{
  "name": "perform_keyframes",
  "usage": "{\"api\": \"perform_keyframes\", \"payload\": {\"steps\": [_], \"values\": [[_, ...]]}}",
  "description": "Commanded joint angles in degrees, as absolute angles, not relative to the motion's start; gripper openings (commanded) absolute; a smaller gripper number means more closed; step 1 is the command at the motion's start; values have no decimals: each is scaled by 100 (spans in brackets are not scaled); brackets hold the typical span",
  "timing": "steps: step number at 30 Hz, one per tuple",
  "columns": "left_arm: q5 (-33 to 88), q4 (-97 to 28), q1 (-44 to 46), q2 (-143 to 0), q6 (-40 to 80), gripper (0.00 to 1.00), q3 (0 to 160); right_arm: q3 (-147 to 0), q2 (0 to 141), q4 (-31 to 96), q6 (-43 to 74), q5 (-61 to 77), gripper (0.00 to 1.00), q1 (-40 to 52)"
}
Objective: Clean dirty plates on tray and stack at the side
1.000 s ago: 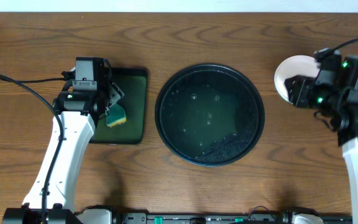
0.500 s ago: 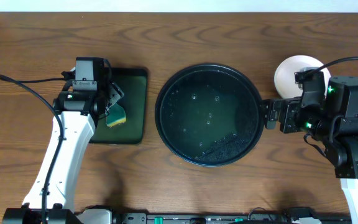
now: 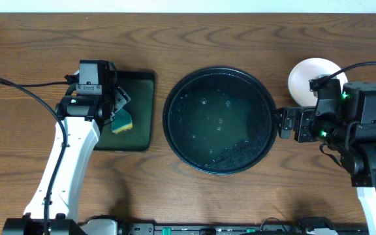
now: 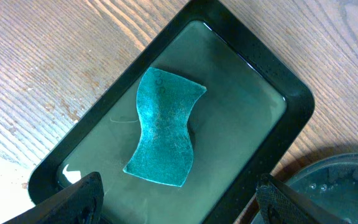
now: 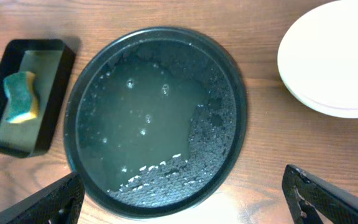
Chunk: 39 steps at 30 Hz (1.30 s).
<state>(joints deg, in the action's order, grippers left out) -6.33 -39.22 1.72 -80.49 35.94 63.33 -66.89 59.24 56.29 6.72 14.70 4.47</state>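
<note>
The tray [image 3: 194, 98] sits at desk [image 3: 188, 39] centre, wet and holding no plates. The plates [image 5: 334, 59] lie stacked on the desk just beyond its right rim, white on top. The right pincer [image 5: 188, 202] is spread and empty beside the tray. The left pincer [image 4: 179, 202] is spread and empty above the sponge [image 4: 163, 127] in the rectangular tray [image 4: 253, 130].

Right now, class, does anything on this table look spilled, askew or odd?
Nothing stands out. The tray holds only cloudy, bubbly water, none spilled; the plates sit beside it, the sponge in its small tray.
</note>
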Motion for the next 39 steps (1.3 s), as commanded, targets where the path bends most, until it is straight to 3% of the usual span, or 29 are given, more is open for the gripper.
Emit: {"api": "perform_keyframes", "payload": {"steps": [1, 13, 18, 27, 39], "values": [[-661, -3944, 163, -8053, 3559, 79, 6375, -6208, 5638, 5256, 412, 1334, 99, 434], [-661, -3944, 163, -8053, 3559, 79, 6375, -2088, 2816, 582, 419, 1332, 99, 373], [-663, -3944, 163, -8053, 3559, 79, 6375, -799, 1678, -602, 421, 1284, 99, 174], [-661, -3944, 163, -8053, 3559, 79, 6377, -30, 169, -572, 421, 1050, 99, -148], [-663, -3944, 163, -8053, 3559, 80, 6377, -32, 27, 388, 357, 622, 99, -528]]}}
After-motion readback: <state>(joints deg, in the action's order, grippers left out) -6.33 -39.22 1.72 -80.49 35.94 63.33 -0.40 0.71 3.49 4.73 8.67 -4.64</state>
